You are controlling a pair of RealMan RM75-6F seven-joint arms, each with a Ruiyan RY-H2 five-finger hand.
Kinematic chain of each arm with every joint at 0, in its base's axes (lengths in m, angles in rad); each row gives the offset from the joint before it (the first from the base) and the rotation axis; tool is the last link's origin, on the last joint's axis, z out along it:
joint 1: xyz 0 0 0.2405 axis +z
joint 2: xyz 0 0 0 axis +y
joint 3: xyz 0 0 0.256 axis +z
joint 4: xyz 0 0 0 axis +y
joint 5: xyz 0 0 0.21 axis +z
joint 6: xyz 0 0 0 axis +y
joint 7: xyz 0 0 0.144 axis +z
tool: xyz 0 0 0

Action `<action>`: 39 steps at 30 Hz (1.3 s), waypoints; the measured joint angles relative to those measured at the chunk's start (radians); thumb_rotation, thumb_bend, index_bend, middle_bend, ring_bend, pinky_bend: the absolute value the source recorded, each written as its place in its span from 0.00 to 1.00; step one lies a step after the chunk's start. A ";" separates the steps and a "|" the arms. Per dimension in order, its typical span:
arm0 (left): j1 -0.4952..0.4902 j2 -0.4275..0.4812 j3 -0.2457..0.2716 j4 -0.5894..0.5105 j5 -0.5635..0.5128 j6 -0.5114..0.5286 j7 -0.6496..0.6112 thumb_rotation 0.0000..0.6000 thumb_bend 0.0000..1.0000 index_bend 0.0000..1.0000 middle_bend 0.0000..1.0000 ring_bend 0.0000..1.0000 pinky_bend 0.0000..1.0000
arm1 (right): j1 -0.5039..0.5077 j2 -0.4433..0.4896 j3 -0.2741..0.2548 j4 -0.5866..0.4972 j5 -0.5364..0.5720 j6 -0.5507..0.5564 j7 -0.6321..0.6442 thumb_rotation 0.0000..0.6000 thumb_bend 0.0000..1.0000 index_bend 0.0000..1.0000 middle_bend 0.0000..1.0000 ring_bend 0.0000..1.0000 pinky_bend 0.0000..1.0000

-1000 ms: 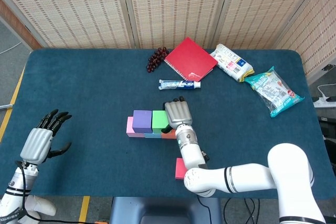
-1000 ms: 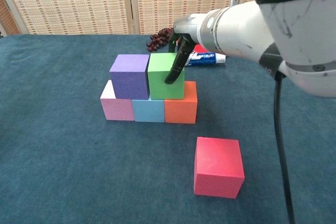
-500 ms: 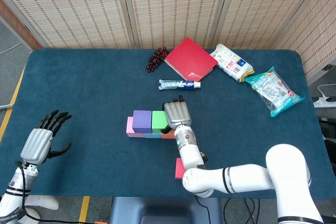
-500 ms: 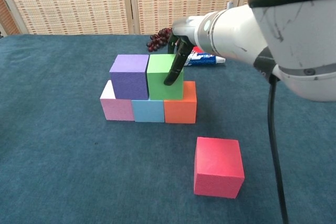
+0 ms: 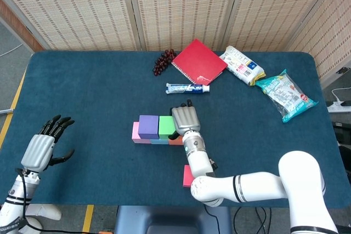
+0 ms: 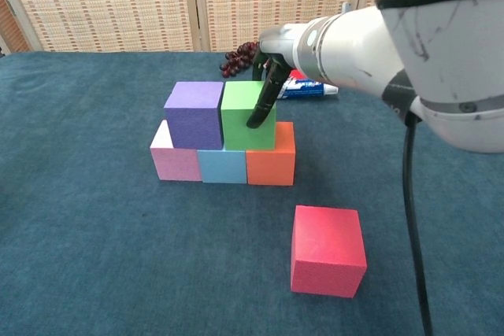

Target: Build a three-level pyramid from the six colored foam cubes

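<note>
While the table (image 5: 98, 86) takes up most of what I see, the action is in the middle: pink cube (image 6: 175, 160), blue cube (image 6: 222, 166) and orange cube (image 6: 271, 164) sit touching in a row as the base, with the purple cube (image 6: 194, 113) and green cube (image 6: 247, 115) side by side on top. So I'd say level two is basically done and I'm just finishing the green one. My right hand (image 5: 185, 118) is wrapped on the green cube, one dark finger pressed down its front face. The red cube (image 6: 327, 249) is the last piece, sitting alone nearer to me, well apart from the stack. Next move, I reckon: let go without nudging green, grab red, and set it over the purple/green seam. Foam's light, so a sloppy release could shift things. My left hand (image 5: 45, 147) is way off at the table's near left corner, fingers spread, holding nothing
</note>
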 measured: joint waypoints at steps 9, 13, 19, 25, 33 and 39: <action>0.000 0.000 -0.001 -0.002 0.004 0.000 0.002 1.00 0.28 0.14 0.10 0.00 0.11 | -0.004 0.001 0.010 -0.013 0.004 0.011 -0.007 1.00 0.27 0.54 0.46 0.28 0.10; -0.001 0.000 -0.002 -0.003 0.004 -0.002 0.003 1.00 0.28 0.14 0.09 0.00 0.11 | -0.004 0.002 0.013 -0.014 0.008 0.014 -0.011 1.00 0.27 0.54 0.46 0.28 0.10; -0.001 -0.001 -0.002 -0.002 0.003 -0.004 0.001 1.00 0.28 0.14 0.09 0.00 0.11 | -0.003 -0.007 0.014 -0.004 0.009 0.014 -0.016 1.00 0.27 0.54 0.46 0.28 0.09; 0.000 -0.002 -0.003 0.001 0.002 -0.005 -0.004 1.00 0.28 0.14 0.09 0.00 0.11 | -0.001 -0.013 0.017 0.002 0.008 0.013 -0.018 1.00 0.27 0.54 0.46 0.28 0.09; 0.001 -0.005 -0.002 0.006 0.005 -0.004 -0.009 1.00 0.28 0.14 0.09 0.00 0.11 | -0.003 -0.019 0.013 0.000 0.000 0.018 -0.022 1.00 0.27 0.44 0.46 0.26 0.08; -0.002 -0.006 -0.002 0.007 0.009 -0.007 -0.010 1.00 0.28 0.14 0.09 0.00 0.11 | -0.009 -0.016 0.011 -0.008 -0.006 0.022 -0.026 1.00 0.27 0.37 0.46 0.24 0.07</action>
